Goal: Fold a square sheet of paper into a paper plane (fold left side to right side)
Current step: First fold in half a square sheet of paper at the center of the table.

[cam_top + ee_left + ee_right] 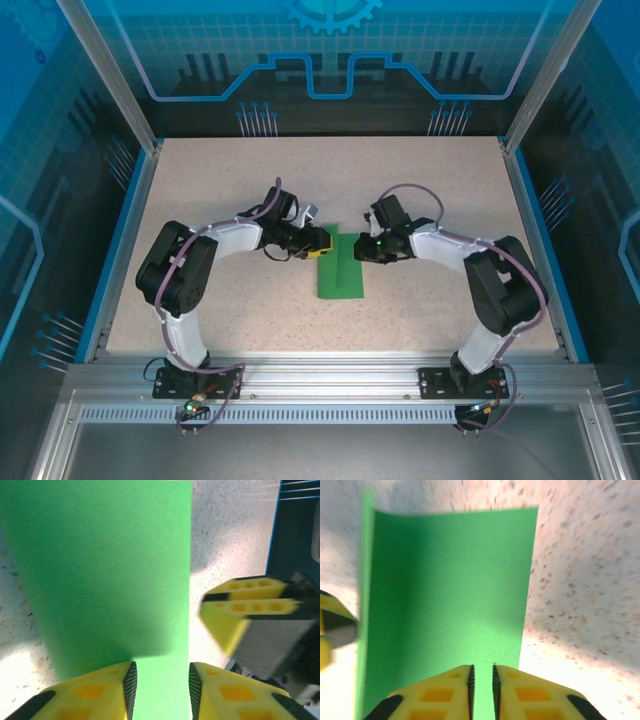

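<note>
Your left pincer [322, 243] stood released at the far-left corner of the square sheet of paper [342, 275]. Its yellow fingers were well apart, with green showing through the gap in its wrist view. You had the sheet lying near the middle of the table [230, 190]. From above it was a bright green rectangle, longer than wide, with its long sides running near to far. In the left wrist view a shadowed edge ran across the green close to the fingers. Your right pincer [362, 247] sat at the sheet's far-right side, facing the left one across the paper. Its pads were a narrow slit apart with green visible between them, so it was loosened rather than clamped on anything. Both arms reached in from the near corners, elbows bowed outward. You had bare speckled table all round the sheet, bordered left and right by blue rails [118, 250].
</note>
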{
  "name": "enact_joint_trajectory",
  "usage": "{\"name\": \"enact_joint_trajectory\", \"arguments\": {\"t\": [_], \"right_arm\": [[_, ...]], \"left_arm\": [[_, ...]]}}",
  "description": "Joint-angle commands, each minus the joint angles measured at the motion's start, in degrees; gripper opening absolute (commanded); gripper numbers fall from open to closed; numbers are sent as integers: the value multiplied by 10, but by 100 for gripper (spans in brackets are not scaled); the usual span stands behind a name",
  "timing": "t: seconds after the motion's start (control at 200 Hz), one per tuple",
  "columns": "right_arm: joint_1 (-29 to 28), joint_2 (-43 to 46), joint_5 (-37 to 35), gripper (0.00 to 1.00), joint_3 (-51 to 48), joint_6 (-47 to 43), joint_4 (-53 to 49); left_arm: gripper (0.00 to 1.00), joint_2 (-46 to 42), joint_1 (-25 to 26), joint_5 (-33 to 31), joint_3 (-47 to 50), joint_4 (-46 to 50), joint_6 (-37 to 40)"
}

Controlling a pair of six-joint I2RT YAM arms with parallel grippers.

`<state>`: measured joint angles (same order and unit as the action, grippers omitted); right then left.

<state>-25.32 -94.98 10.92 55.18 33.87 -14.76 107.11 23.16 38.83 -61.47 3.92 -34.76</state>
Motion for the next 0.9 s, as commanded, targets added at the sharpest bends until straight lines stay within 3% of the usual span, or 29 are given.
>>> {"name": "enact_joint_trajectory", "arguments": {"t": [0.0, 0.135, 0.235, 0.485, 0.71, 0.895], "right_arm": [[22, 39, 62, 27, -19, 25, 45], [27, 56, 123, 41, -20, 47, 57], [26, 50, 147, 49, -17, 64, 62], [1, 2, 171, 54, 2, 86, 68], [-17, -44, 187, 47, 21, 102, 83], [-20, -60, 183, 23, 35, 92, 68]], "left_arm": [[24, 9, 4, 4, -11, -5, -5], [10, 10, 6, -1, -12, 1, -1], [6, 9, 6, -2, -13, 4, -1], [4, 12, 7, -4, -14, 6, -2], [4, 12, 7, -5, -15, 8, -2], [4, 7, 7, -7, -15, 10, -1]]}}
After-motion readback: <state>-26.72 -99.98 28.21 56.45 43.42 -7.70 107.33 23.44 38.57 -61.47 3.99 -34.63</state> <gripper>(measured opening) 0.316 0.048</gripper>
